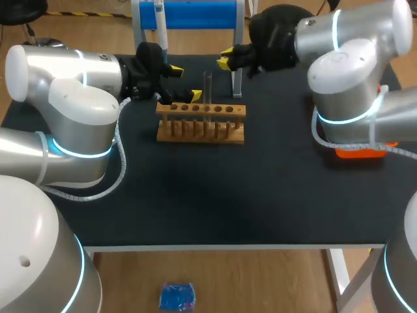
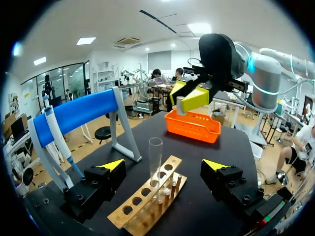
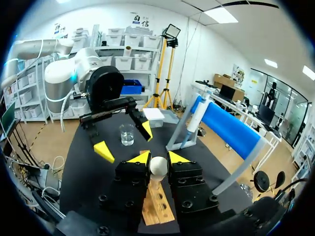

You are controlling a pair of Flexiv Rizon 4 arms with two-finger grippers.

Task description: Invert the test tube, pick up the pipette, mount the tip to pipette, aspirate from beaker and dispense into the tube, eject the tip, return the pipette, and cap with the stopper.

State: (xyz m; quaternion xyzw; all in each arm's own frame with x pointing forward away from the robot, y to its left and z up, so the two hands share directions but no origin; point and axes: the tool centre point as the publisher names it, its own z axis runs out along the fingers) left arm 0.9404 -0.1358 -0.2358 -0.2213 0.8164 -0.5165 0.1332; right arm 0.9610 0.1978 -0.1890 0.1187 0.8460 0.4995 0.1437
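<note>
A clear test tube (image 1: 208, 88) stands upright, mouth up, in the wooden rack (image 1: 202, 124). My left gripper (image 1: 186, 81) is open at the rack's left end; in its wrist view the test tube (image 2: 155, 155) rises ahead of the left gripper (image 2: 163, 165), between the spread fingers and untouched. My right gripper (image 3: 158, 157) is shut on a pale round stopper (image 3: 158, 165) above the rack (image 3: 156, 206). From the left wrist view the right gripper (image 2: 189, 98) hangs beyond and above the tube. The pipette (image 2: 56, 137) hangs on the blue stand (image 2: 78, 115). A beaker (image 3: 127, 134) sits farther off.
An orange basket (image 2: 193, 126) lies on the black table (image 1: 215, 195) at the right, partly hidden under my right arm in the head view. The blue stand (image 1: 195, 14) spans the table's back edge behind the rack. A white box (image 3: 153, 114) sits beyond the beaker.
</note>
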